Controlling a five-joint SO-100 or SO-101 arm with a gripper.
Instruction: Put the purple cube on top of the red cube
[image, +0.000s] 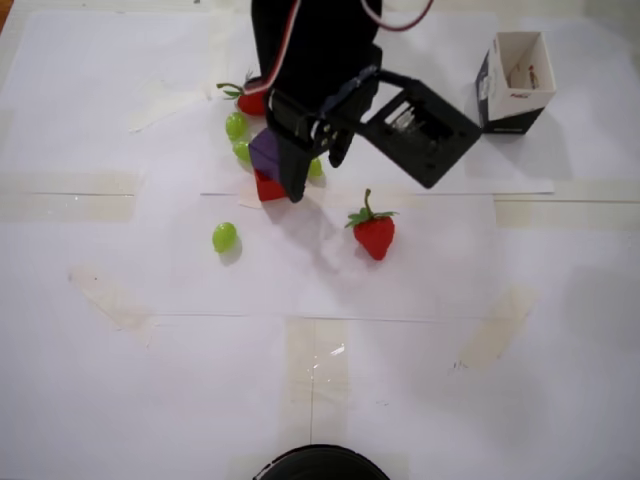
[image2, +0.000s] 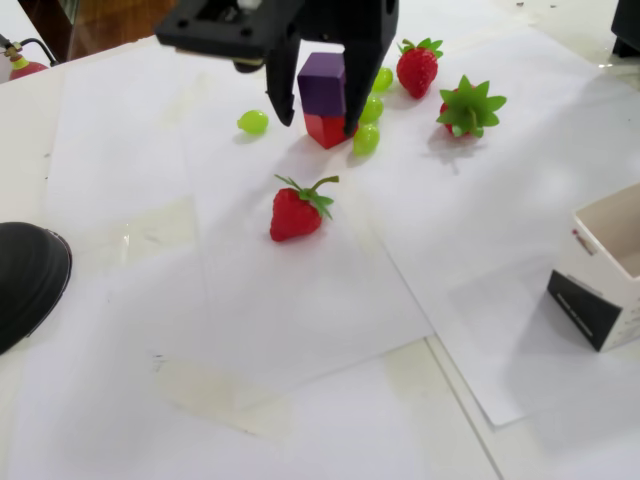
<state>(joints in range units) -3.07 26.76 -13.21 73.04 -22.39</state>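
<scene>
Two cubes stacked, purple cube on red cube, the released gripper off to one side of both.

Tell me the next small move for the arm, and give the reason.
Probably lift the gripper straight up and away. In the fixed view the purple cube sits on the red cube, and the fingers stand open off to one side with a gap showing, so it looks released. A straight rise seems least likely to knock the stack or the green grapes beside it.
</scene>
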